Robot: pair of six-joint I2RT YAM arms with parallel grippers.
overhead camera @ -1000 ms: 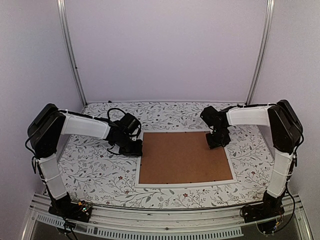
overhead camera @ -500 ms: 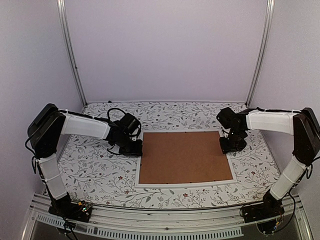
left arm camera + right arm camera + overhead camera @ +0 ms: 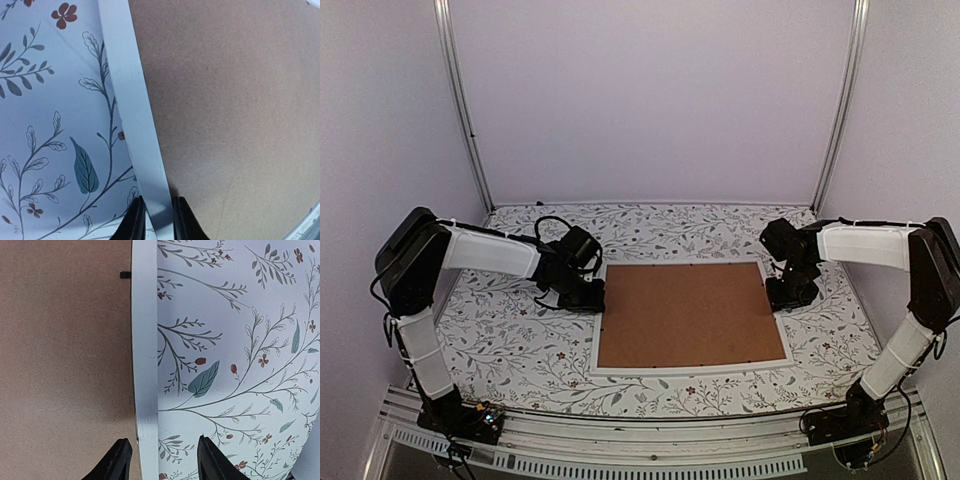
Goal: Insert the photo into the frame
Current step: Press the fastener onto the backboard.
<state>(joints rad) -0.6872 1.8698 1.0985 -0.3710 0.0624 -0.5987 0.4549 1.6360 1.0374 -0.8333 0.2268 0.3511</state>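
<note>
Moved over the last second: right gripper (image 3: 790, 295), off the far right part of the brown backing board (image 3: 685, 312) and out to the right border of the frame (image 3: 690, 368). Left arm unchanged.

Now low over that white border with jaws apart, straddling it in the wrist view: one finger (image 3: 117, 460) on the board side, the other over the floral tablecloth (image 3: 510, 340). Not closed on anything. Probably lined up this way to take the edge opposite the other grip.

Clamped on the frame's left border: left gripper (image 3: 156, 220), fingertips (image 3: 135, 222) pressed to either side of the white strip. Likely steadying that side, or ready to lift it, while the right arm comes in.

Frame flat on the cloth, back upward, between the two arms; board seated inside the border and covering the whole opening. At the board's right edge, by the border, a small black tab (image 3: 125, 275).

No sign of the photo in any view; presumably under the board, cannot confirm.

Judged late in the task: a hold on both sides points to lifting or turning the frame. Calls for the right jaws closing squarely on a narrow border. Risk of a slip, or of the board dropping out if not fastened.
</note>
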